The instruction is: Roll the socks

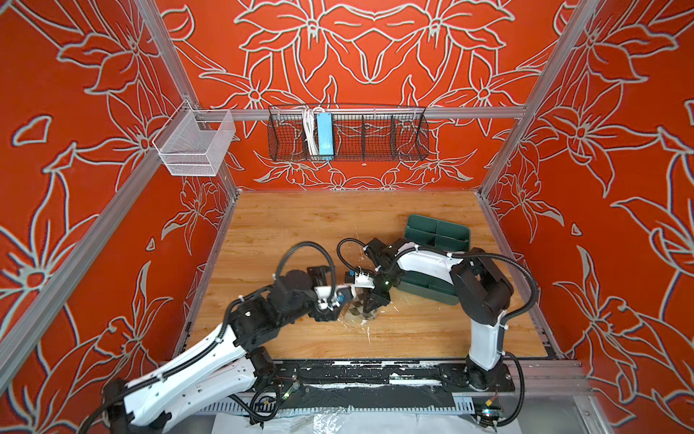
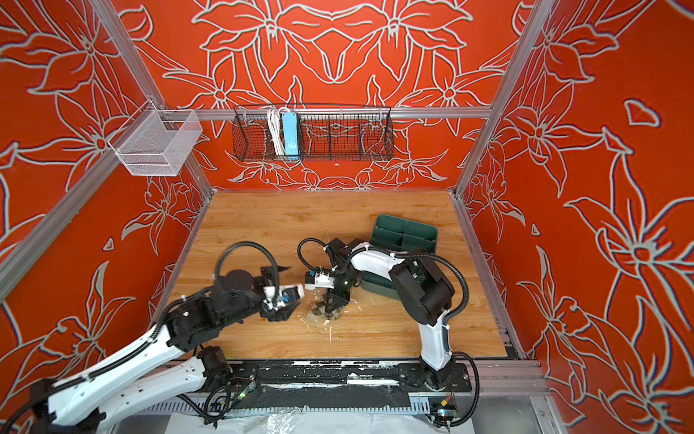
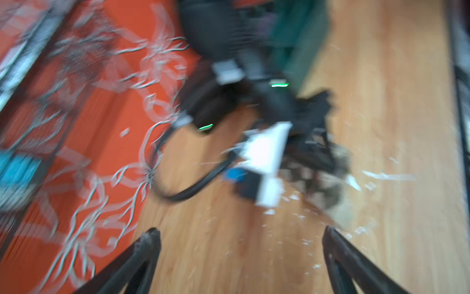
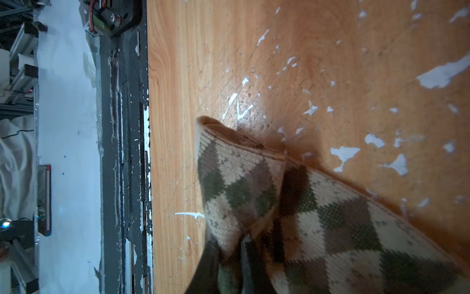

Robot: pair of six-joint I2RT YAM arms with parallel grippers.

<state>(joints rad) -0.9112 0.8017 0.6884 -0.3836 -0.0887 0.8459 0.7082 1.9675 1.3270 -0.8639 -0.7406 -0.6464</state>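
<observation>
- In both top views your right gripper (image 1: 370, 300) was clamped on the argyle sock (image 1: 355, 312). The sock lay bunched near the middle of the wooden bench (image 1: 300, 225), somewhat toward its front edge. I judge that pinch was meant to anchor the fabric for rolling.
- Your left gripper (image 1: 330, 311) hovered just beside the sock with its fingers spread and holding nothing, likely ready to take the free end.
- The dark green divided tray (image 1: 437, 233) sat toward the bench's back right corner, with the right arm crossing over it. No purple sock showed.
- The left wrist view was badly blurred. There the left fingers (image 3: 150, 244) stood wide apart over bare wood, and the sock lay ahead, near one fingertip.
- In the right wrist view the right fingers (image 4: 206, 267) were closed on a doubled-over part of the sock, and its cuff curled up off the wood.
- You had no brand, label or writing to read anywhere. The blue power strip (image 1: 323, 133) in the black wire basket (image 1: 409, 135) showed none.
</observation>
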